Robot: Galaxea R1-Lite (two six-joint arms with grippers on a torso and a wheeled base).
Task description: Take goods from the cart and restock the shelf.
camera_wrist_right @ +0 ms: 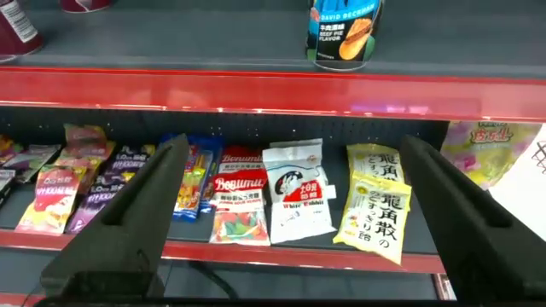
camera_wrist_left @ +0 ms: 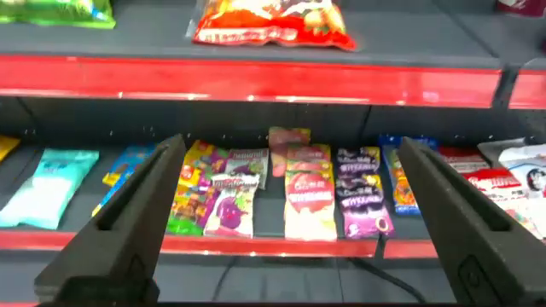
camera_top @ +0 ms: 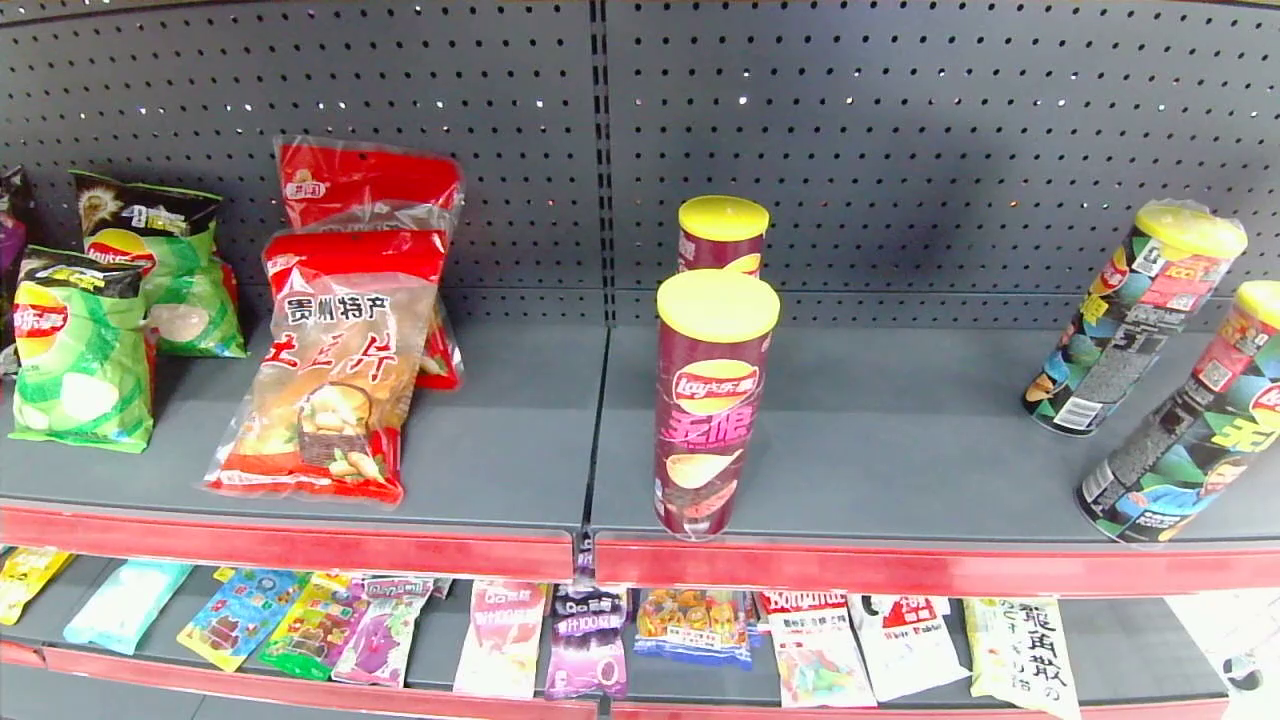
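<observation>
Shelf (camera_top: 880, 430) partly stocked; both grippers empty, facing the lower shelf (camera_top: 1130, 640).

Head view: a maroon canister (camera_top: 712, 400) stands upright at the shelf's front edge, centre; a second canister (camera_top: 722, 235) stands behind it; red bags (camera_top: 335, 370) and green bags (camera_top: 85, 350) sit toward the left edge; two patterned canisters (camera_top: 1130, 320) at the right edge. Left wrist view: left gripper (camera_wrist_left: 290, 149), fingers (camera_wrist_left: 128, 222) apart, holding nothing; candy packets (camera_wrist_left: 307, 192) lie beyond. Right wrist view: right gripper (camera_wrist_right: 292, 145), fingers (camera_wrist_right: 128, 222) apart, holding nothing; snack packets (camera_wrist_right: 294, 192) lie beyond.
</observation>
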